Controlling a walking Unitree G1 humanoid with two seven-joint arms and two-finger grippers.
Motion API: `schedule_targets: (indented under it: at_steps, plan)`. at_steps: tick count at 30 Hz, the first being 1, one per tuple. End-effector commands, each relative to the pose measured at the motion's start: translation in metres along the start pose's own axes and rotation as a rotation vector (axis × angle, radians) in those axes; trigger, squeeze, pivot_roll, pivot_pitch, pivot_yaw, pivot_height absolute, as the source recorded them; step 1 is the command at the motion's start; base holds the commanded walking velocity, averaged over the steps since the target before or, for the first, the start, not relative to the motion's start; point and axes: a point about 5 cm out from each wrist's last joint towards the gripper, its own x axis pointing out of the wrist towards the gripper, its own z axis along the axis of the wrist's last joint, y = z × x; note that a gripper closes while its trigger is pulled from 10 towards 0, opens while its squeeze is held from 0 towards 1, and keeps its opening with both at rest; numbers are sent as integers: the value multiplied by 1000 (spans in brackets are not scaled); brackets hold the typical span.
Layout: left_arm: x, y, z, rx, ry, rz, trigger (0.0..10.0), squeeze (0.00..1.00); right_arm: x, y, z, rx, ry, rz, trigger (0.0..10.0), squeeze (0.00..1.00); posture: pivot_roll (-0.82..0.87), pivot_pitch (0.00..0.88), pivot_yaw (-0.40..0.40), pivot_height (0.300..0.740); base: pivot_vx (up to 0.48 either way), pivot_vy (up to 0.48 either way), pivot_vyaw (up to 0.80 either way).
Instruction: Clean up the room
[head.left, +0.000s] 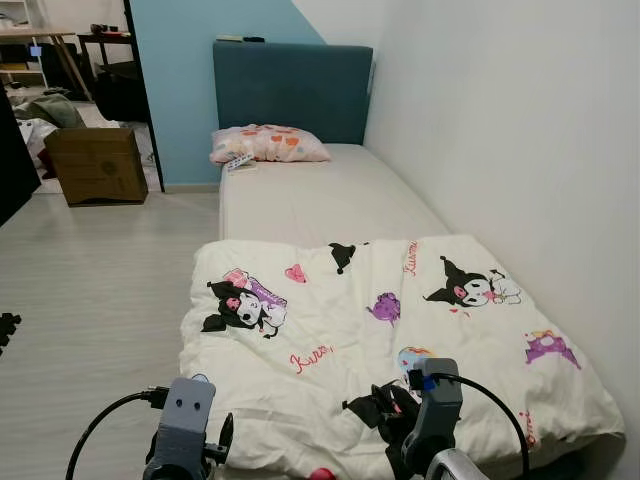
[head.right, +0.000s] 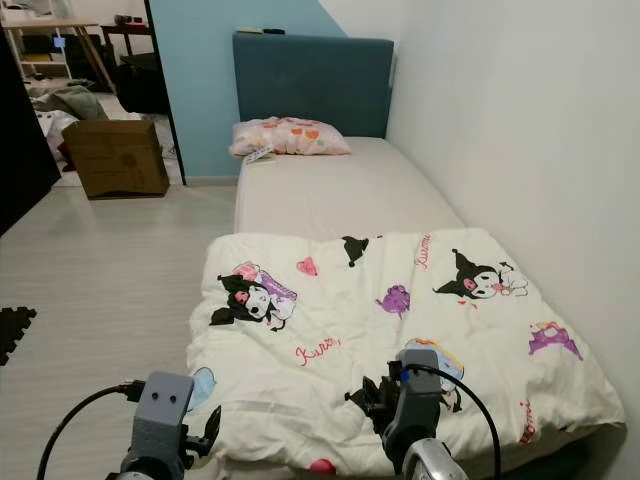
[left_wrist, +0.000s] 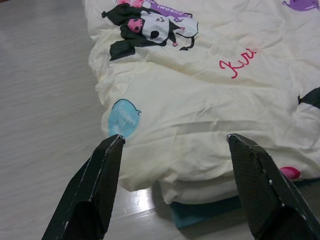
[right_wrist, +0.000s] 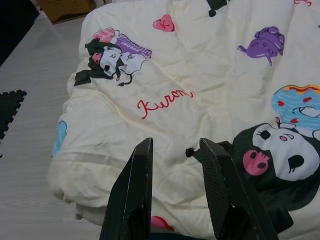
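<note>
Both pincers, left (left_wrist: 172, 150) spread, right (right_wrist: 175, 165) narrower, hover above the duvet (head.left: 380, 320).

A home bedroom: single bed (head.left: 330, 200) (blue headboard (head.left: 290, 90)), pillow (head.left: 268, 144), cartoon-print duvet (head.left: 380, 330).

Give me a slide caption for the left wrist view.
Open left tool poised at the folded cartoon-print quilt's edge, above the wood floor.

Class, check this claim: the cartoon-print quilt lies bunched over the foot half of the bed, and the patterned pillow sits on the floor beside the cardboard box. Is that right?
Not quite. The pillow is not on the floor; the left eye view shows it on the bed, against the blue headboard. The quilt does cover the foot half, and the cardboard box stands apart on the floor.
</note>
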Motion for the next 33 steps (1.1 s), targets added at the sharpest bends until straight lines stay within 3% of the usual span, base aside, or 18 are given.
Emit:
schedule_targets:
  at_steps: [1,16,28,31,33]
  plan:
    - [-2,-1,-6,9,27,-1,10000,0,-1,-1,-3,8,16,-2,10000,0,27,209,-36,643,0,0,0]
    - [-5,2,-5,20,24,13,10000,0,-1,2,-5,15,22,19,10000,0,37,200,-38,613,0,0,0]
    - [-6,-1,-5,21,23,14,10000,0,1,2,-4,6,16,32,10000,0,41,196,-43,613,0,0,0]
    - [-7,1,-5,24,21,25,10000,0,3,4,-3,2,16,47,10000,0,47,196,-46,613,0,0,0]
    - [-10,12,-5,38,22,71,10000,0,12,13,-2,-16,15,115,10000,0,86,199,-77,613,0,0,0]
